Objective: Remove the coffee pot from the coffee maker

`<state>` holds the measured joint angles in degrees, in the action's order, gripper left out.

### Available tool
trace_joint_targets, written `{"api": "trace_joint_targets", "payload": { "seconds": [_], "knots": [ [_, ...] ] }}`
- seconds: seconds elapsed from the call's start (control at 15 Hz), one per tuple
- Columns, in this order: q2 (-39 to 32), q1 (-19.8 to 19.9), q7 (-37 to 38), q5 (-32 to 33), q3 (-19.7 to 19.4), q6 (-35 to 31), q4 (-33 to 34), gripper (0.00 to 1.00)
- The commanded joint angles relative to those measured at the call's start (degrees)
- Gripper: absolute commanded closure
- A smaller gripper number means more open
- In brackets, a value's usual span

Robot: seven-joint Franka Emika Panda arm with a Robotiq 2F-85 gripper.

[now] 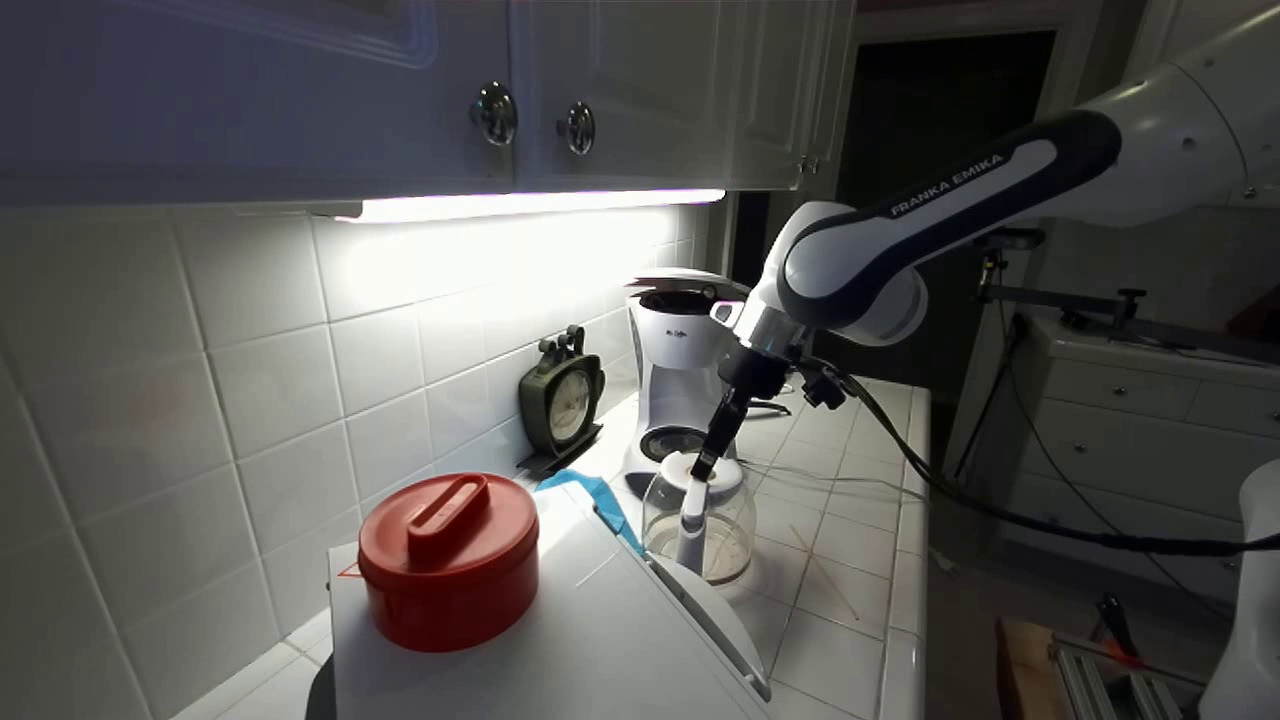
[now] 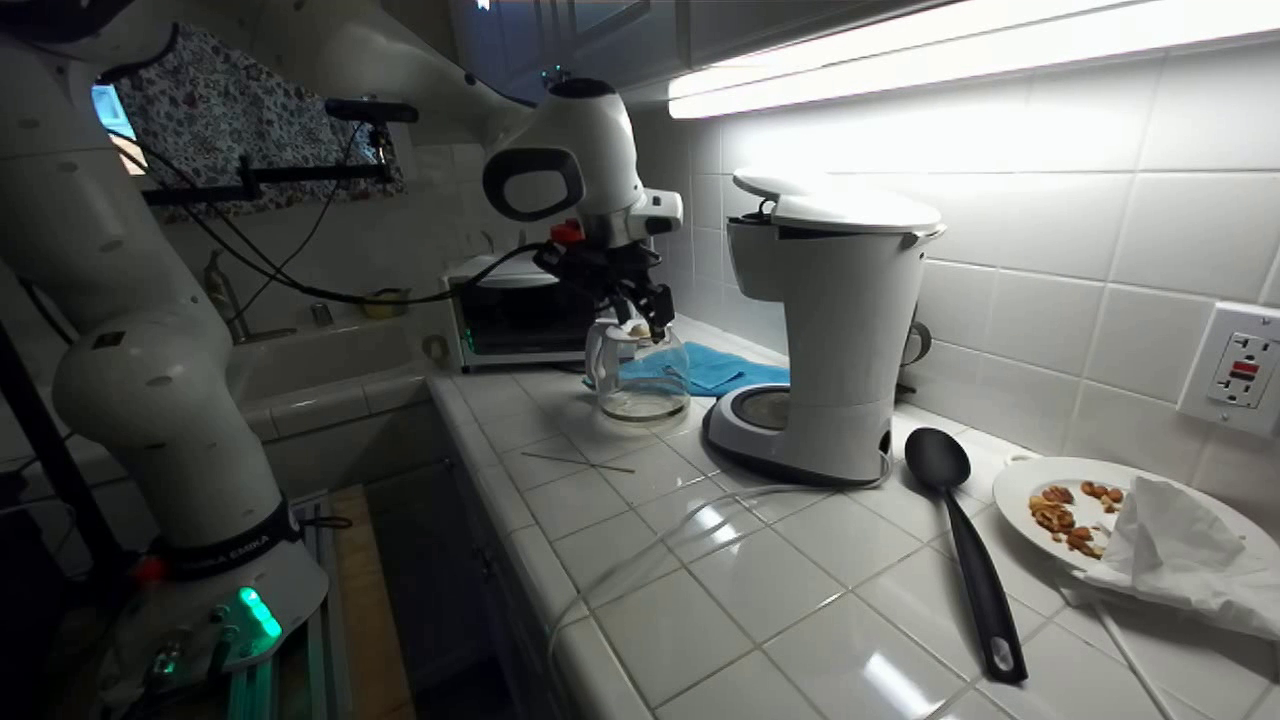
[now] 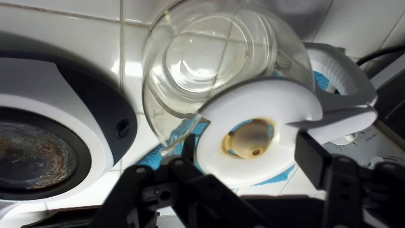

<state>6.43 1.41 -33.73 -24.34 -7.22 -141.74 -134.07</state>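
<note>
The coffee pot, a clear glass carafe with a white lid and white handle, stands upright on the tiled counter in both exterior views and fills the middle of the wrist view. The white coffee maker stands apart from it with its top lid partly raised; its bare warming plate shows in the wrist view. My gripper is above the pot, fingers spread on either side of the white lid. I cannot tell whether the fingers touch it.
A white toaster oven with a red lidded container on top is close by the pot. A blue cloth lies behind the pot. A dark dial scale, black spoon, plate of nuts and cord are nearby.
</note>
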Motion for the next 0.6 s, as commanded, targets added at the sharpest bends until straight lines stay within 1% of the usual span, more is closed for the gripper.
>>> {"api": "trace_joint_targets", "payload": {
  "seconds": [0.0,0.53],
  "knots": [
    [1.0,0.0,1.2,0.1,0.1,-0.3,-0.2,0.21],
    [1.2,0.0,1.2,0.1,0.1,-0.4,0.3,0.2]
  ]
}}
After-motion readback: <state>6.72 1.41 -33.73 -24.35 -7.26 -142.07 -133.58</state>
